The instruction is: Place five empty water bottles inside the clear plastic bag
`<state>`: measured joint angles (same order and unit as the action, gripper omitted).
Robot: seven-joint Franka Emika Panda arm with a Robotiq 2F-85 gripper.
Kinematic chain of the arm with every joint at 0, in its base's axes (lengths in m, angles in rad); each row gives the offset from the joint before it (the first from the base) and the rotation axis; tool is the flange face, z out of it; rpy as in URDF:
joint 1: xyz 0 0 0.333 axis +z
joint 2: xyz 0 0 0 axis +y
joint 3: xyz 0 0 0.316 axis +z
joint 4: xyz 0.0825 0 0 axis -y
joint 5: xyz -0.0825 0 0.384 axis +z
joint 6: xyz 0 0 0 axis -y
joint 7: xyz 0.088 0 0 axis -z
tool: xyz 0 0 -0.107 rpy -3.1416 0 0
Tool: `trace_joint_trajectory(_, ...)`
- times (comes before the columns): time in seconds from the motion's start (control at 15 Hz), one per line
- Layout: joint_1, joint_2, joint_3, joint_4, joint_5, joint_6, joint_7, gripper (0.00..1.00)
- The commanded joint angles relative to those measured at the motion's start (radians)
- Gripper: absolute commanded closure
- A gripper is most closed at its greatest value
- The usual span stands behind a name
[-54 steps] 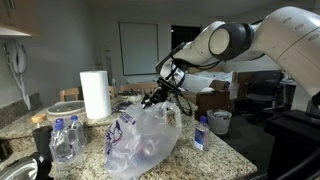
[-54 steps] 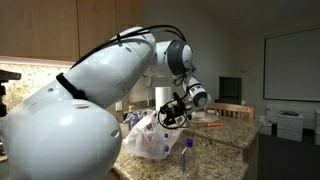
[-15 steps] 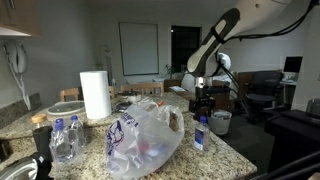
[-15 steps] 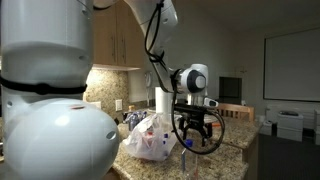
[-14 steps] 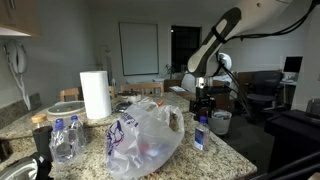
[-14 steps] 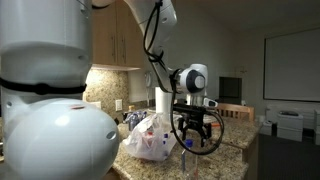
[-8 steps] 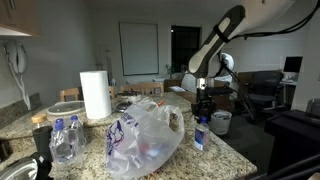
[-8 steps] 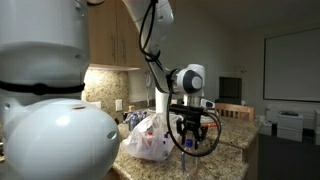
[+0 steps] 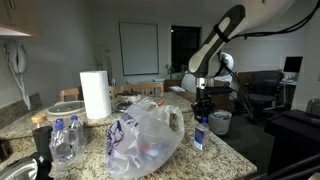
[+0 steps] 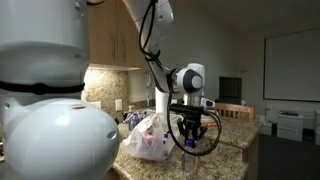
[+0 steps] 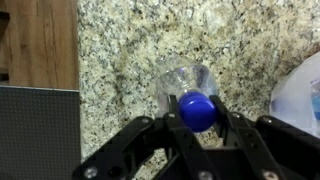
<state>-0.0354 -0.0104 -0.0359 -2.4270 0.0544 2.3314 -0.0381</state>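
Note:
An empty water bottle (image 11: 184, 80) with a blue cap stands upright on the granite counter (image 11: 120, 50). In the wrist view my gripper (image 11: 198, 113) is straight above it, its black fingers (image 11: 171, 116) pressed against both sides of the cap. In both exterior views the gripper (image 9: 201, 110) (image 10: 187, 141) hangs vertically over this bottle (image 9: 200, 134) (image 10: 186, 159), near the counter's edge. The clear plastic bag (image 9: 146, 140) (image 10: 150, 140) lies beside it, crumpled, with bottles inside. Two more water bottles (image 9: 65, 140) stand at the counter's other end.
A paper towel roll (image 9: 95, 95) stands behind the bag. A dark object (image 9: 38, 160) sits by the two loose bottles. The counter edge (image 11: 78, 60) drops off beside the held bottle, with a light grey bin (image 11: 38, 130) and wood floor below.
The jaws have closed from wide open onto the bottle's blue cap. The arm has moved sideways and down to the bottle.

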Motion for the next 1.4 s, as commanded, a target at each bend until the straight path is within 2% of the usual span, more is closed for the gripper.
trace_joint_trajectory(0.0, -0.003, -0.034, -0.003, -0.008, -0.002, 0.003, -0.013, 0.90)
trace_joint_trajectory(0.2, -0.025, -0.116, -0.038, 0.036, 0.170, -0.039, -0.104, 0.90)
trace_joint_trajectory(0.4, -0.040, -0.170, -0.107, 0.153, 0.340, -0.197, -0.212, 0.90)
trace_joint_trajectory(0.67, -0.032, -0.096, -0.185, 0.380, 0.546, -0.459, -0.262, 0.90)
trace_joint_trajectory(0.93, -0.033, 0.072, -0.158, 0.516, 0.749, -0.589, -0.208, 0.90)
trace_joint_trajectory(1.13, -0.036, 0.220, -0.102, 0.593, 0.842, -0.604, -0.129, 0.90)
trace_joint_trajectory(1.33, -0.024, 0.353, -0.044, 0.679, 0.873, -0.582, -0.020, 0.90)
